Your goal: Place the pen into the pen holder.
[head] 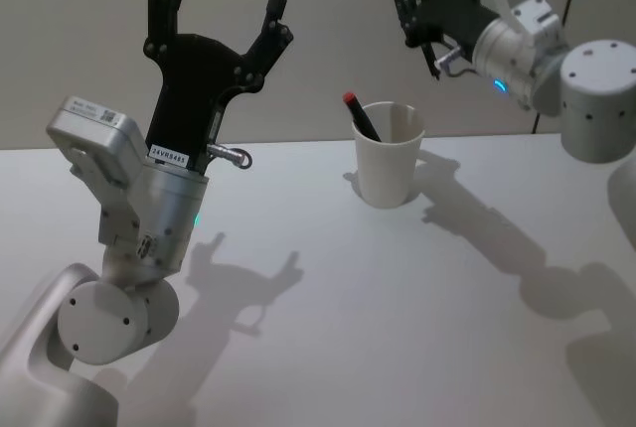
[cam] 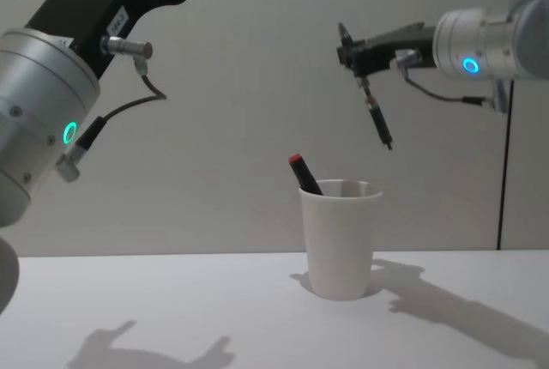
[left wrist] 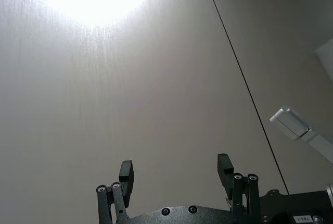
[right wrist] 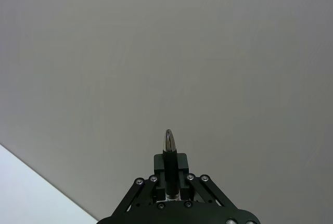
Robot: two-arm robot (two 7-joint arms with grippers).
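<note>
Left gripper, parked upright at the table's left, fingers spread and empty. Centre: pen holder, a light paper cup liable to tip if nudged, already containing a red-capped pen leaning on its rim. Right: right gripper, fingers clamped on the black pen, which hangs tip-down above and just right of the cup. This pen appears slim, stiff and smooth; a grip near its upper end suits it.
</note>
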